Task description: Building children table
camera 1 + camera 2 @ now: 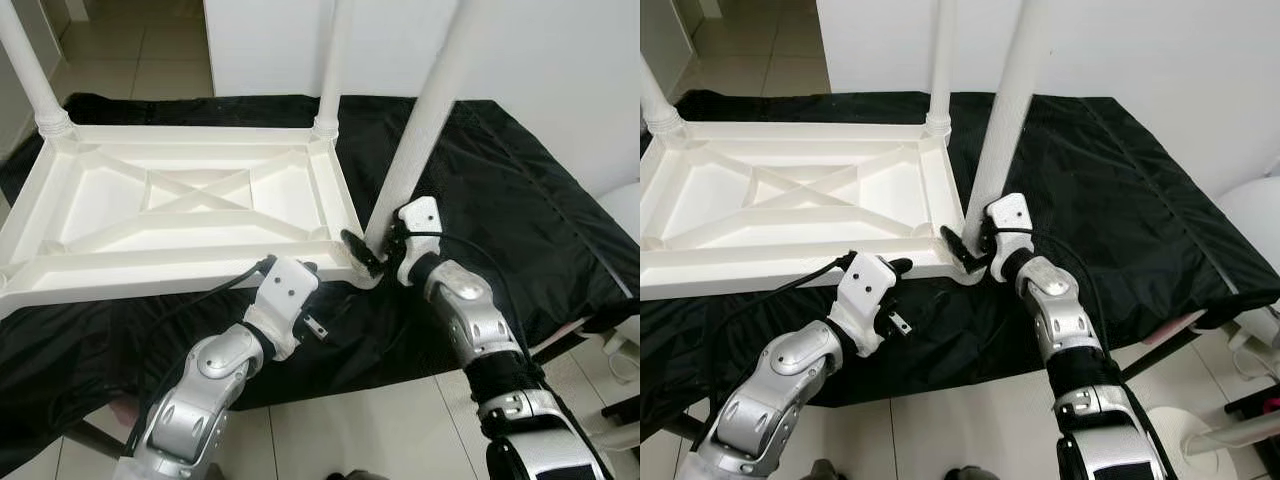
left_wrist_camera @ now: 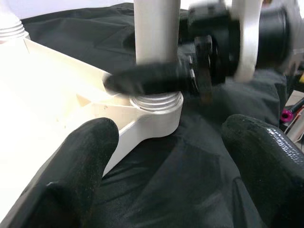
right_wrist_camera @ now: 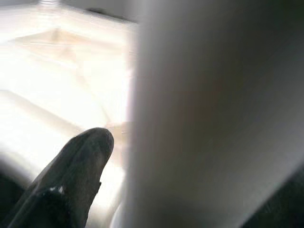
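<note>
A white plastic children's table [image 1: 180,200] lies upside down on a black cloth. Upright white legs stand in its far left corner [image 1: 30,70] and far right corner [image 1: 335,60]. A third leg [image 1: 425,130] stands tilted in the near right corner socket [image 2: 156,111]. My right gripper [image 1: 372,255] is open around this leg just above the socket, one finger [image 2: 142,83] lying across its front. My left gripper [image 1: 290,266] is open at the table's near rim, left of the socket, its fingers [image 2: 90,142] spread wide with the table's corner and cloth showing between them.
The black cloth [image 1: 500,180] covers a work table whose near edge runs just under my arms, with tiled floor [image 1: 380,430] below. A white wall stands behind. A round white object [image 1: 625,230] and other small items sit at the right, past the cloth.
</note>
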`<state>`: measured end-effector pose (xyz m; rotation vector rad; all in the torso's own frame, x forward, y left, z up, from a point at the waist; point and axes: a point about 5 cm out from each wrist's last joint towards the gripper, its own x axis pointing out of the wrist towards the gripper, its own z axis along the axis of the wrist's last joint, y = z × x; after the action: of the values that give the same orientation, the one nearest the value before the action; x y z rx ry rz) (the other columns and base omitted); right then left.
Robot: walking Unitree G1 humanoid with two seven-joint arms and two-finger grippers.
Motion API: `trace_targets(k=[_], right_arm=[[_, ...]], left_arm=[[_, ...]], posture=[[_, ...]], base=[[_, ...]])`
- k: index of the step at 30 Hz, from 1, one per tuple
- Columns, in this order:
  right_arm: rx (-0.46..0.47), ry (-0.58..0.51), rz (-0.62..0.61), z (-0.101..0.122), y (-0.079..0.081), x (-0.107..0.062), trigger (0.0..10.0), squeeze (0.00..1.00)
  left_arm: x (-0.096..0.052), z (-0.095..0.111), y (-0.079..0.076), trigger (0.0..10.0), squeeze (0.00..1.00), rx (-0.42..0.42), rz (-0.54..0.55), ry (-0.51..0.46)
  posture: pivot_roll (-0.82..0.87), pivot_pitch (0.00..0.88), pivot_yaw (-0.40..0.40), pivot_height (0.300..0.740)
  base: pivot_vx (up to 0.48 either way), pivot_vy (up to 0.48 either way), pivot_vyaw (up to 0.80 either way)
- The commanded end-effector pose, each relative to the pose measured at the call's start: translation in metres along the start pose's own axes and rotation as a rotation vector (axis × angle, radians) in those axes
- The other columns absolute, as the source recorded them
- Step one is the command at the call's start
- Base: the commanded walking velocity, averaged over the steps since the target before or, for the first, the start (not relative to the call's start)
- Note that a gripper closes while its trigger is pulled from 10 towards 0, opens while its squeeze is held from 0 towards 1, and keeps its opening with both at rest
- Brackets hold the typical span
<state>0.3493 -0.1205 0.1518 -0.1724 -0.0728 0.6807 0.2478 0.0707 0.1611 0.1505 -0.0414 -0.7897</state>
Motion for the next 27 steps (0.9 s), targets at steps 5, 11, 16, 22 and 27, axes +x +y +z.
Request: trace_targets(k=[5, 11, 16, 22, 27], right_arm=[[-0.036, 0.049, 0.094, -0.007, 0.005, 0.008, 0.0, 0.00], [-0.031, 0.058, 0.106, -0.009, -0.001, 0.007, 0.0, 0.00], [0.004, 0.056, 0.088, -0.013, -0.005, 0.005, 0.0, 0.00], [0.022, 0.041, 0.083, -0.013, -0.004, 0.005, 10.0, 0.00], [0.028, 0.052, 0.008, -0.011, -0.006, 0.008, 10.0, 0.00]], left_arm=[[-0.001, 0.006, 0.003, 10.0, 0.00, 0.019, 0.036, -0.018], [-0.003, 0.007, 0.005, 10.0, 0.00, 0.020, 0.048, -0.022], [0.000, 0.008, 0.003, 10.0, 0.00, 0.018, 0.046, -0.024], [-0.001, 0.008, 0.004, 10.0, 0.00, 0.019, 0.043, -0.021], [-0.002, 0.007, 0.004, 10.0, 0.00, 0.016, 0.042, -0.020]], posture=[[0.03, 0.071, -0.070, 0.740], [0.04, 0.075, -0.070, 0.740], [0.04, 0.078, -0.067, 0.740], [0.04, 0.082, -0.065, 0.740], [0.04, 0.085, -0.064, 0.740]], base=[[0.000, 0.000, 0.00], [0.000, 0.000, 0.00], [0.000, 0.000, 0.00], [0.000, 0.000, 0.00], [0.000, 0.000, 0.00]])
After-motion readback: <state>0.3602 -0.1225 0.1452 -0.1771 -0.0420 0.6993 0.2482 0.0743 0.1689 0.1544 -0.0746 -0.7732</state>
